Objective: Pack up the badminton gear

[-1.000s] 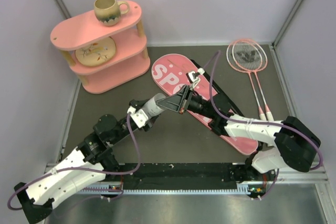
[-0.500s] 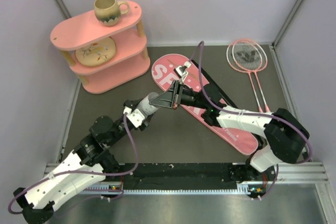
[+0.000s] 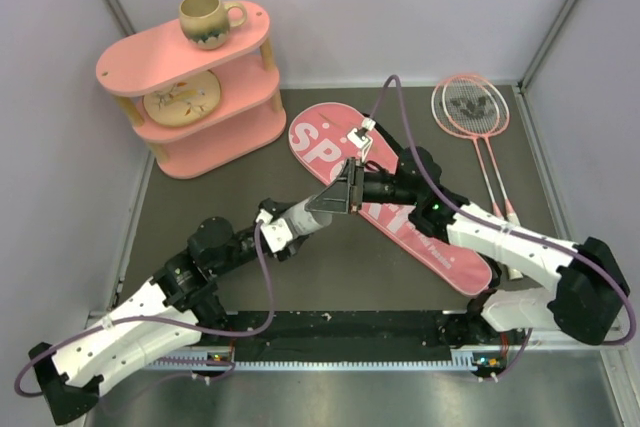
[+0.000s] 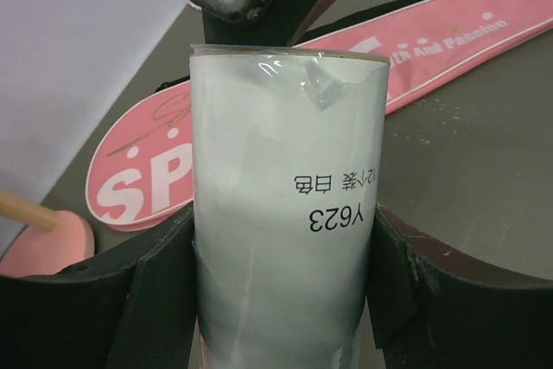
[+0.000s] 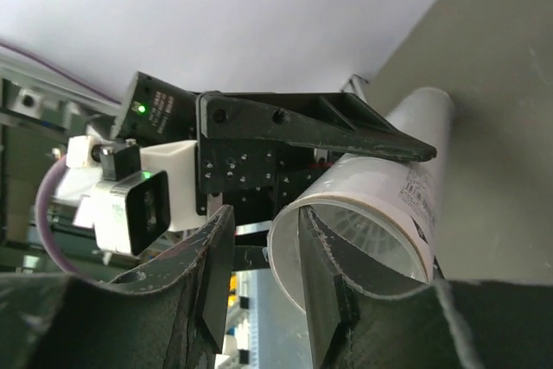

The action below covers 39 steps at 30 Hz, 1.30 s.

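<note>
Top external: left arm outstretched; left end effector clamps tube; right end effector seemingly parted at rim.

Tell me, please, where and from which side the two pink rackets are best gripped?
Probably by the white handles of the rackets, coming straight down, jaws across them. They lie flat and side by side, heads at the far end, handles at the near end, so the handles are the thickest and nearest part; the shafts are thin, the heads wide and strung.
</note>
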Available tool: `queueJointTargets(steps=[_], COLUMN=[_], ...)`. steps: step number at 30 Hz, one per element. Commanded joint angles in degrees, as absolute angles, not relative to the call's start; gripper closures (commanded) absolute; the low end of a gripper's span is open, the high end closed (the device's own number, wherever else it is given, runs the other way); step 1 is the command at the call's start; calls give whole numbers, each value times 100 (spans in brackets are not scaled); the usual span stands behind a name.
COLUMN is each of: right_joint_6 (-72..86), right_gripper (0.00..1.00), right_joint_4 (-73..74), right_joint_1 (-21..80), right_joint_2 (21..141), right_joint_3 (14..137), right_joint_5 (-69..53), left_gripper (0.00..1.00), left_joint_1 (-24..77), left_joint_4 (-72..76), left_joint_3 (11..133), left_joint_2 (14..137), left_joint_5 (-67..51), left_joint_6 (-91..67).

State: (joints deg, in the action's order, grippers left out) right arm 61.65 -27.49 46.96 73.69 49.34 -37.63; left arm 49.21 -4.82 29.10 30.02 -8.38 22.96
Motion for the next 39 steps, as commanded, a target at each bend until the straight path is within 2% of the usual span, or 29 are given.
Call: queueJointTargets(steps=[1, 11, 16, 20, 24, 25, 28, 35, 39], right_joint_6=[5003, 4492, 4360, 4149, 4008, 3999, 4008, 4043, 3946], right_gripper=[64, 62, 55, 48, 45, 44, 44, 44, 43], right_joint_4=[-608, 403, 597, 1096, 1415, 1415, 1424, 1450, 1591], right_joint_1=[4562, 4412, 4403, 4412, 4403, 4403, 4412, 4412, 4403], right_joint_2=[6989, 6267, 6003, 5599, 5257, 5160, 5002, 4536, 4298], right_joint_3=[5422, 5599, 5546, 5493, 5353, 5309, 5133, 4694, 4545], right_joint_5=[-3385, -2409, -2198, -1471, -1002, -967, -967, -940, -888], left_gripper=[93, 93, 93, 91, 88, 88, 87, 86, 87], left_joint_1=[5062, 5071, 5062, 5063, 5071, 5071, 5062, 5141, 5475], left_joint_4=[765, 765, 765, 765, 467, 318, 27, -1298, -2176], left_joint_3=[3041, 3067, 3067, 3085, 3330, 3392, 3725, 4200, 4614], left_joint_2=[2962, 2980, 3006, 3164, 3952, 4120, 4823, 6142, 7352], left_joint_5=[-1696, -1714, -1696, -1250, -47, 617, 1115, 924, 1229], left_joint_6=[2206, 2188, 2188, 2188, 2145, 2145, 2372, 2909, 3269])
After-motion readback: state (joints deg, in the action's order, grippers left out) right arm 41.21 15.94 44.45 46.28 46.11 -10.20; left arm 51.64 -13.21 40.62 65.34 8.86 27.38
